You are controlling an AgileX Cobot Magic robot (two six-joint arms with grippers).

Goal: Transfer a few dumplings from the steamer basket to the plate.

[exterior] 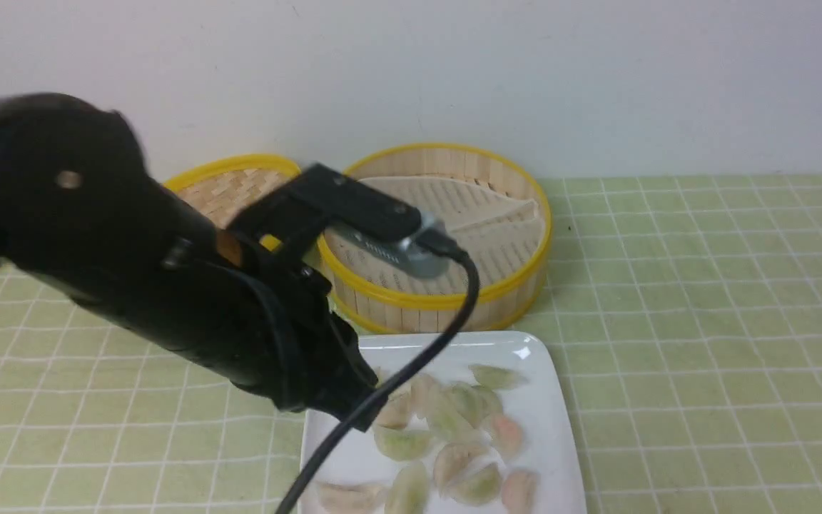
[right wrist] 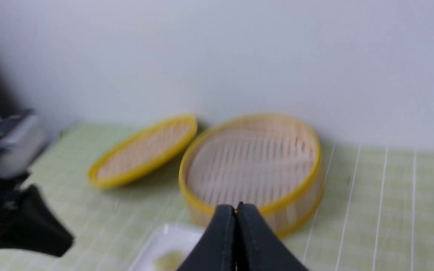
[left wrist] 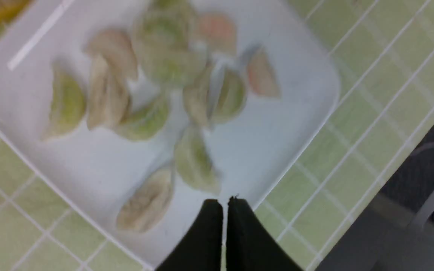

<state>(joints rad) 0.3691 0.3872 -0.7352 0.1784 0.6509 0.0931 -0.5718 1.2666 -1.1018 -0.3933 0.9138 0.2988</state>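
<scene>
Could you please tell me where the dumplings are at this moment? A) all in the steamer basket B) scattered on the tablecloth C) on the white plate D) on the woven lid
C: the dumplings lie on the plate, while the steamer basket shows only its bare liner.

Staged tabletop test bench rather than a working kitchen, green grid-checked cloth (exterior: 703, 321) covering the surface, bare white wall (exterior: 525, 71) filling the upper frame, black robot arm (exterior: 97, 250) reaching in from left

Counted: about 12 dumplings (exterior: 454, 421), 1 plate (exterior: 546, 400), 1 steamer basket (exterior: 518, 285), 1 lid (exterior: 229, 189), 2 grippers (left wrist: 224, 205).
</scene>
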